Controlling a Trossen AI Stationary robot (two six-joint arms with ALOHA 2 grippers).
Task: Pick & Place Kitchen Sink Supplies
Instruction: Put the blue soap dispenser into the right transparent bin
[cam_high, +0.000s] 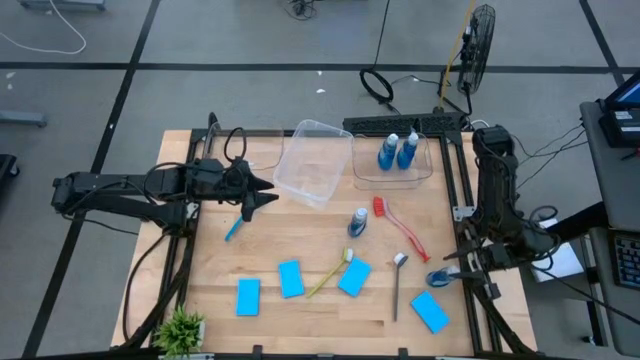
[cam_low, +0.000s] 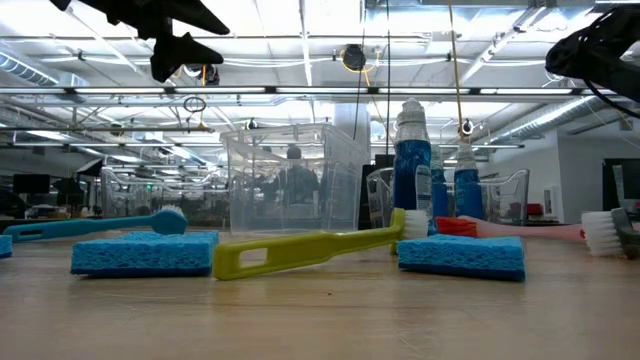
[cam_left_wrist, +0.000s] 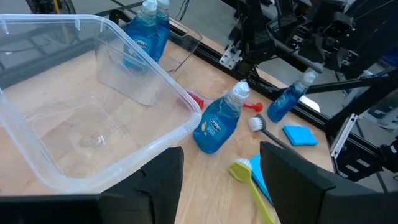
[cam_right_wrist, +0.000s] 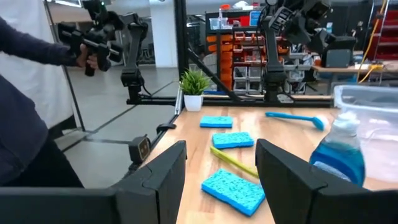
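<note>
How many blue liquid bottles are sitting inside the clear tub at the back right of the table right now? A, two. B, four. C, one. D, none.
A: the high view shows two bottles side by side inside the back-right clear tub, while a third bottle stands on the bare wood by the red brush and a fourth stands near the right edge.
</note>
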